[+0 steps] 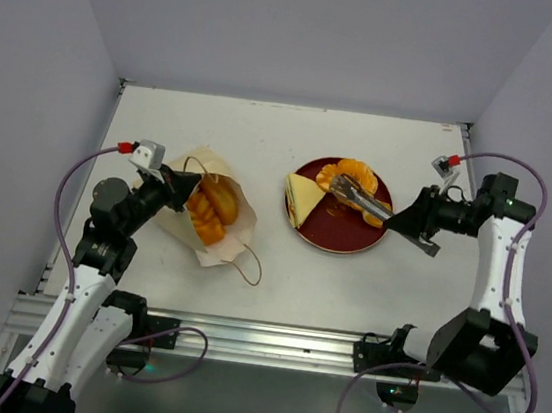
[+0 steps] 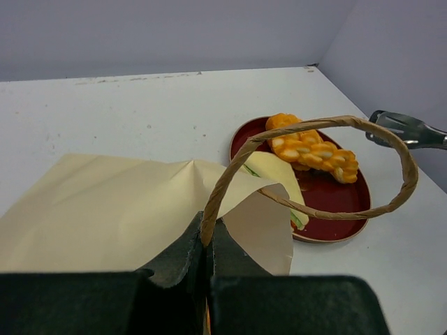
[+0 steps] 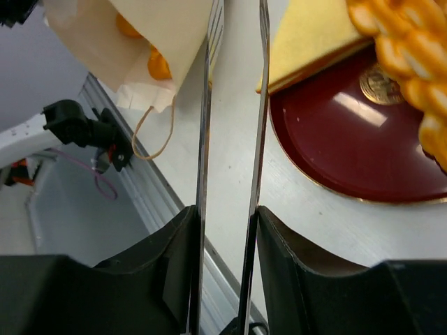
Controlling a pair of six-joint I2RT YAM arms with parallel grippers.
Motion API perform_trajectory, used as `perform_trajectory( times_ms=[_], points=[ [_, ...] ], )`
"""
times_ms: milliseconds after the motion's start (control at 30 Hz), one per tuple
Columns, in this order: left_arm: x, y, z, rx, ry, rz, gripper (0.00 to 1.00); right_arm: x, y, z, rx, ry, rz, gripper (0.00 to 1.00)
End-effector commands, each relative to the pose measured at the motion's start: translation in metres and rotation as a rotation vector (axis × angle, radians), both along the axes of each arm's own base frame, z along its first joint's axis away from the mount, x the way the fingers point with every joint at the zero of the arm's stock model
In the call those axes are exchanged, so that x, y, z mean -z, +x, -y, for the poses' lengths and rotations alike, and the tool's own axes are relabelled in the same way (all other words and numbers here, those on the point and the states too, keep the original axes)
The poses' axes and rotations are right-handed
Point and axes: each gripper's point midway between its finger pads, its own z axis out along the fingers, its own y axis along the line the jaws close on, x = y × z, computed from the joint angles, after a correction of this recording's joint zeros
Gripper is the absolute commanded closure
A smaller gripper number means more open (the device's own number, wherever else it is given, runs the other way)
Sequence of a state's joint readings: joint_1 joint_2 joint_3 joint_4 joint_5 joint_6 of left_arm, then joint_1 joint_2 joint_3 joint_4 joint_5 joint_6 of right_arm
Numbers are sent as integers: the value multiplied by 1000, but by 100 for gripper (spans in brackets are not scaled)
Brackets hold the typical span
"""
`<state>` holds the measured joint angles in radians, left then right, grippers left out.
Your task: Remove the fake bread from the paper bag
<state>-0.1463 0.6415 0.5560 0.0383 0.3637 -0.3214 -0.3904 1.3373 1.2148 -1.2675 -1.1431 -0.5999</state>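
The paper bag (image 1: 239,224) lies tilted on the table at the left, its mouth toward the arms. Glossy orange bread pieces (image 1: 213,209) show inside it, also in the right wrist view (image 3: 157,66). My left gripper (image 1: 179,191) is shut on the bag's brown loop handle (image 2: 314,125). On the red plate (image 1: 351,248) lie a braided loaf (image 1: 353,173) and a pale sandwich (image 1: 302,200). My right gripper (image 1: 410,223) is shut on metal tongs (image 1: 360,197). The tong blades (image 3: 206,105) stand apart and empty over the plate.
The bag's second loop handle (image 1: 249,264) lies on the table toward the front edge. A metal rail (image 1: 269,342) runs along the near edge. Grey walls enclose the table at the back and both sides.
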Motion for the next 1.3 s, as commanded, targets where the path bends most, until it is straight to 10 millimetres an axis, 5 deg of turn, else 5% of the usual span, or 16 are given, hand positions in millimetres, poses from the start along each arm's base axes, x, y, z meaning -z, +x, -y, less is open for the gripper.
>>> perform_trajectory(
  times_ms=[0,267,600,867,1267],
  points=[
    [-44,0,7,41,-18,134,100,-38,-5,-33,-63,-37,220,58],
    [-37,1,9,54,-11,118,100,-62,-39,-100,-287,-115,487,60],
    [-40,-3,9,49,-45,118,100,-16,-75,-186,-587,-320,559,63],
    [-28,-9,6,36,-50,89,100,14,-55,-214,-615,-576,697,63],
    [-17,-14,9,57,-47,61,100,20,-65,-258,-712,-771,905,59]
  ],
)
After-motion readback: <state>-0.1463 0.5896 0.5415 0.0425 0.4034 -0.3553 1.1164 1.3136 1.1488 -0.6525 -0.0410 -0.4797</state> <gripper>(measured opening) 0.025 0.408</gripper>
